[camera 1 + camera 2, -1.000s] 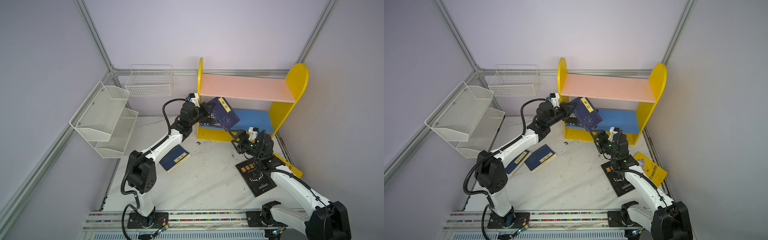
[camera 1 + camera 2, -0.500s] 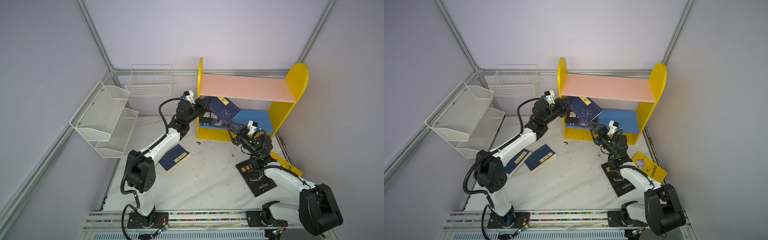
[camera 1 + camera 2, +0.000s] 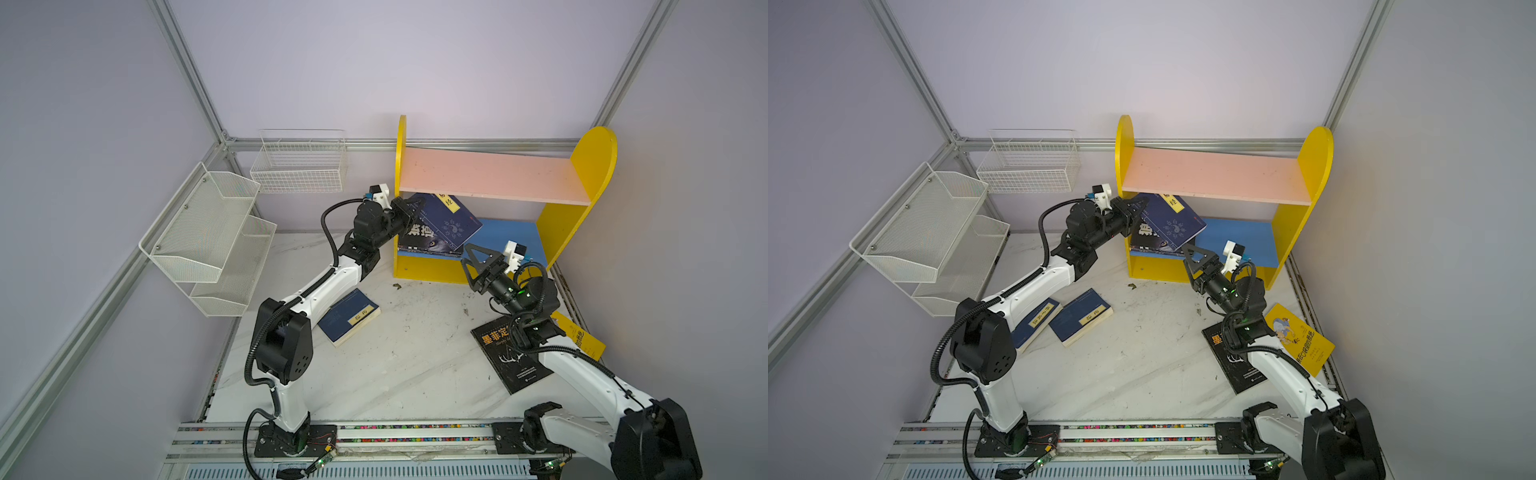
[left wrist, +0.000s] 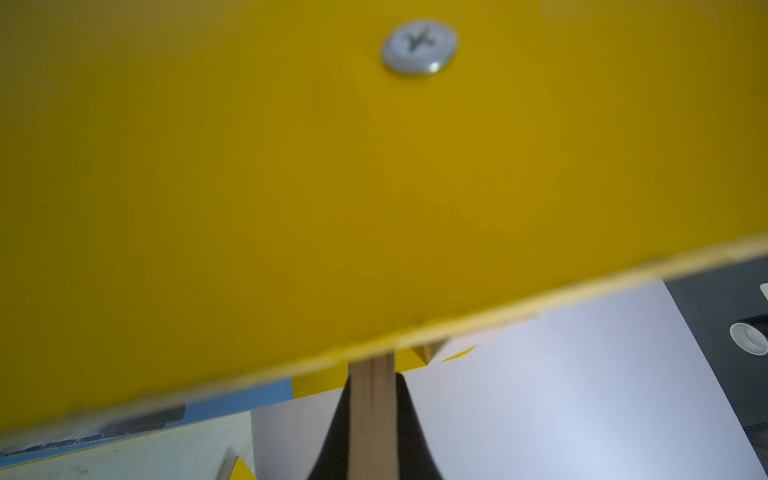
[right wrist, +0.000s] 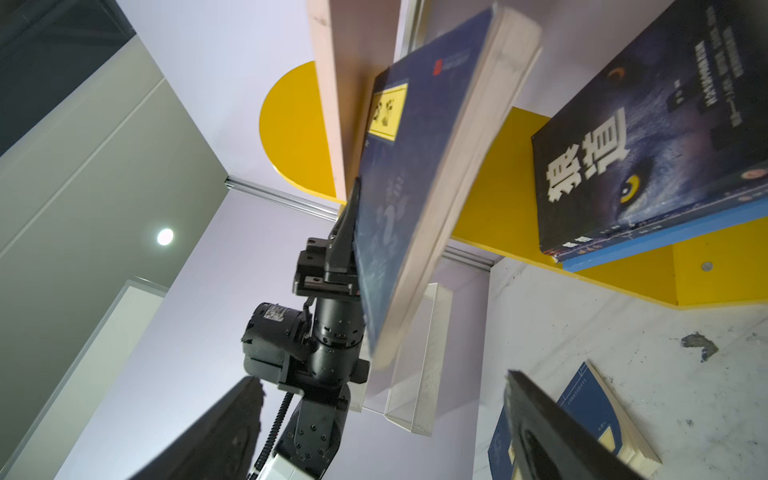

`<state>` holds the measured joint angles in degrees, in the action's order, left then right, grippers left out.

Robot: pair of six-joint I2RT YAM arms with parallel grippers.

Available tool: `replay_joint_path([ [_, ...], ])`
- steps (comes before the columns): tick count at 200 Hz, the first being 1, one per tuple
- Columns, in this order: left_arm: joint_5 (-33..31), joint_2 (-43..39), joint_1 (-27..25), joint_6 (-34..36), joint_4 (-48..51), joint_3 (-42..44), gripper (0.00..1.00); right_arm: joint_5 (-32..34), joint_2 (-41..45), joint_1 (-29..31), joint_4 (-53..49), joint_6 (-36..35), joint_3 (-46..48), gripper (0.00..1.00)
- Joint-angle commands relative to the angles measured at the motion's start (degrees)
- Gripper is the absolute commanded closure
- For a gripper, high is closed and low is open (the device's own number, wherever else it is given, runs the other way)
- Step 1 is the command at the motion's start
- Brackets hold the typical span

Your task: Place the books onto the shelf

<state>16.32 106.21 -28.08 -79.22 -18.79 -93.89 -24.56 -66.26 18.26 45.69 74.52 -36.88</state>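
My left gripper is shut on a navy book with a yellow label. The book hangs tilted in the lower tier of the shelf, over a dark wolf-cover book lying on the blue board. In the left wrist view the gripper pinches the page edge beside the yellow side panel. My right gripper stands open and empty just below the held book's low corner. On the table lie two navy books, a black one and a yellow one.
A white mesh tiered rack hangs on the left wall and a white wire basket on the back wall. The right arm passes over the black book. Small bits of debris lie in front of the shelf.
The left gripper has risen and pushed the navy book further in under the pink board. The right gripper has moved up a little toward the shelf front, still open.
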Motion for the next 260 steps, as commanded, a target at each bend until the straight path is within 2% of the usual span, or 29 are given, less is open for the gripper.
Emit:
replay_joint_path([
  [1,1.4,-0.7,0.3,-1.8,-4.7,-2.1,1.0,-0.6,-5.2,-0.2,7.2,2.1,-2.6,0.09],
  [40,0.8,-1.3,0.1,-1.6,-4.8,-1.0,1.0,-3.0,-11.8,-0.1,9.3,1.8,-7.8,0.17],
  [85,0.3,-0.9,-0.2,-1.7,-4.9,-0.8,1.0,-2.8,-14.5,-0.1,11.9,3.2,-8.7,0.28],
  [123,0.3,-0.4,-0.5,-1.9,-5.1,-0.8,1.0,-3.0,-18.0,-0.1,17.2,7.1,-9.3,0.59],
  [172,-0.2,-1.8,-0.5,-1.0,-4.0,1.6,1.0,-1.5,-17.2,-0.2,17.2,7.8,-8.3,0.85],
  [181,-0.1,-2.1,-0.4,-0.3,-3.0,1.8,0.93,-1.7,-16.7,-0.3,16.9,8.4,-8.0,0.86],
  [189,0.0,-2.6,-0.3,0.3,-2.0,2.2,0.82,-2.4,-16.0,-0.4,16.1,9.3,-7.6,0.86],
  [200,0.2,-3.6,-0.1,1.4,-0.4,2.9,0.6,-4.1,-14.2,-0.9,13.9,10.1,-6.8,0.87],
  [217,-0.1,-6.1,0.6,4.5,3.1,5.0,0.44,-6.5,-8.8,-2.6,8.6,9.8,-4.7,0.88],
  [234,-1.2,-9.3,1.7,8.1,7.8,7.2,0.27,-8.7,-1.9,-4.3,-6.6,4.3,-4.7,0.88],
  [260,-1.8,-13.1,3.7,15.0,15.6,8.8,0.18,-8.7,3.5,-4.6,-35.4,-11.2,-11.8,0.87],
])
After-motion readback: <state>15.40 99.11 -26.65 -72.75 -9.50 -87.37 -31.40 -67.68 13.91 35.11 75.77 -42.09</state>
